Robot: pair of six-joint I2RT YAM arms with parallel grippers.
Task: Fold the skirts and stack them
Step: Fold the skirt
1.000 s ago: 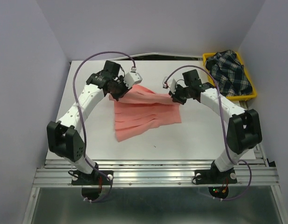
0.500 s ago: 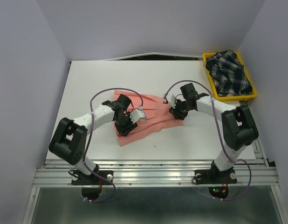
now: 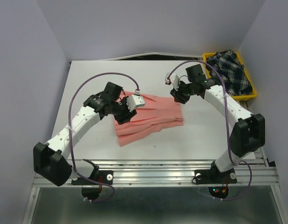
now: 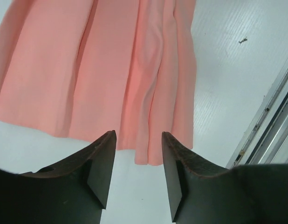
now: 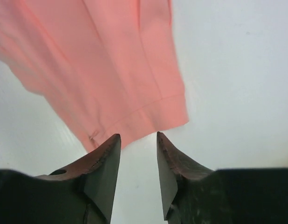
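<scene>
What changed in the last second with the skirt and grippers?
The left gripper and right gripper swung the held edge of the pink skirt down and nearward, let go, then lifted away, open. The plaid skirt stayed in the yellow tray.

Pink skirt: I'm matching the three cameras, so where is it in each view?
Top external: pink skirt lies in the middle of the white table.
Left wrist: pink skirt fills the upper left, pleats running down to its edge.
Right wrist: pink skirt fills the upper left, one corner right of centre.
Shared landmark: the white table beneath it.
</scene>
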